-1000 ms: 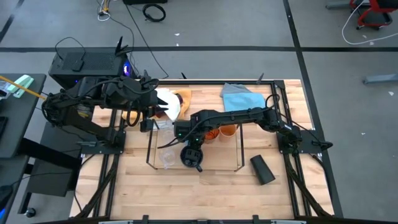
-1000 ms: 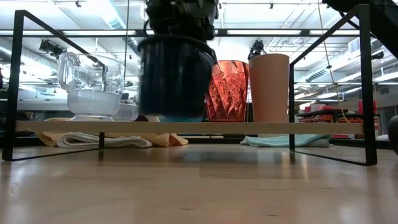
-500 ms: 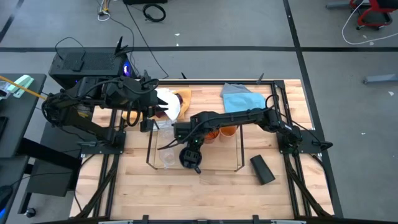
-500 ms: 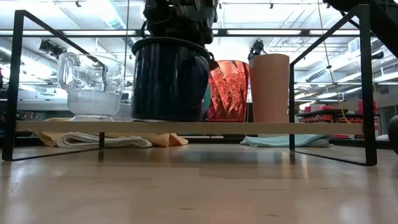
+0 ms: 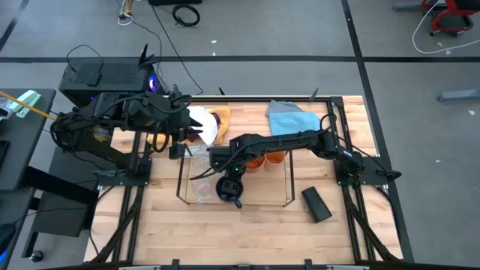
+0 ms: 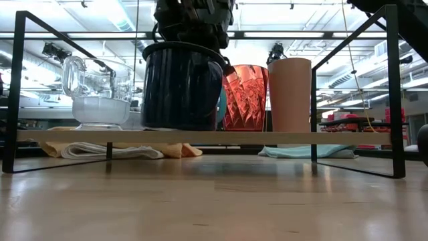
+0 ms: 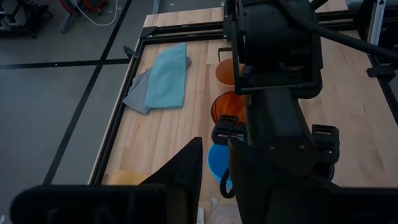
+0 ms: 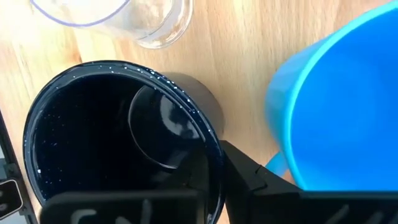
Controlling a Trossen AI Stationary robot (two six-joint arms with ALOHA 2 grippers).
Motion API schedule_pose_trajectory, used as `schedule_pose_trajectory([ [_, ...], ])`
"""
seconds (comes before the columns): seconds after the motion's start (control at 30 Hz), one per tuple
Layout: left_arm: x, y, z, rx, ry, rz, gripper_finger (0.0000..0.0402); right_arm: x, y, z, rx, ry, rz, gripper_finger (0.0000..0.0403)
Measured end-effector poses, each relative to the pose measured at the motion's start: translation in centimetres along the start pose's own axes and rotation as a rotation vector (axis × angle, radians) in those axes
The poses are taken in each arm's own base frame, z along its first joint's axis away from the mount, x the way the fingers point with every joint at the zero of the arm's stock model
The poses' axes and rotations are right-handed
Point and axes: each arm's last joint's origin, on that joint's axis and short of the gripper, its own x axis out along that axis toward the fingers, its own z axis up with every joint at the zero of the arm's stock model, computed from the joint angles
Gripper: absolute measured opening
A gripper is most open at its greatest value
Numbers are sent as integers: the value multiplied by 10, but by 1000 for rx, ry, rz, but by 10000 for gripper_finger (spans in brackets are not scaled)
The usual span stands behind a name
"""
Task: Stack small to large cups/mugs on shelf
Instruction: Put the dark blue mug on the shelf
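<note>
The shelf (image 6: 200, 137) is a black wire rack with a wooden base, in the middle of the table (image 5: 180, 176). On its base stand clear cups (image 6: 100, 94), the navy mug (image 6: 184, 87), an amber-orange tumbler (image 6: 246, 97) and a pale orange cup (image 6: 289, 94). A light-blue mug (image 8: 339, 106) stands right behind the navy one. My right gripper (image 5: 228, 180) comes down onto the navy mug (image 5: 227, 190), shut on its rim. My left gripper (image 5: 182, 142) hangs at the shelf's far left corner, open a little, nothing between its fingers (image 7: 186, 177). My right gripper has the navy mug's rim (image 8: 217, 163) on the side toward the light-blue mug. One finger (image 8: 124, 208) is inside the mug and the other (image 8: 255, 180) outside its wall. The fingers come from above, pointing steeply down. The mug stands upright on the shelf's wooden base.
A black cup (image 5: 316, 204) lies on the table right of the shelf, near the front. A blue cloth (image 5: 289, 118) and white and yellow cloths (image 5: 206, 124) lie behind the shelf. The shelf's wire posts (image 6: 16, 87) stand at its corners.
My right gripper has carried the navy mug a little toward the table's left edge. The mug has come to rest upright on the shelf's base and has stayed still since.
</note>
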Motion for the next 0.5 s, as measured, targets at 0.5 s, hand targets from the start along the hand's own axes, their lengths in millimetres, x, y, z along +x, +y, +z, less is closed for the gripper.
schedule_pose_trajectory([
  [0.5, 0, 0, 0, -2, 0, 0, 85, 0, 1, 0, -30, 2, 14, 55],
])
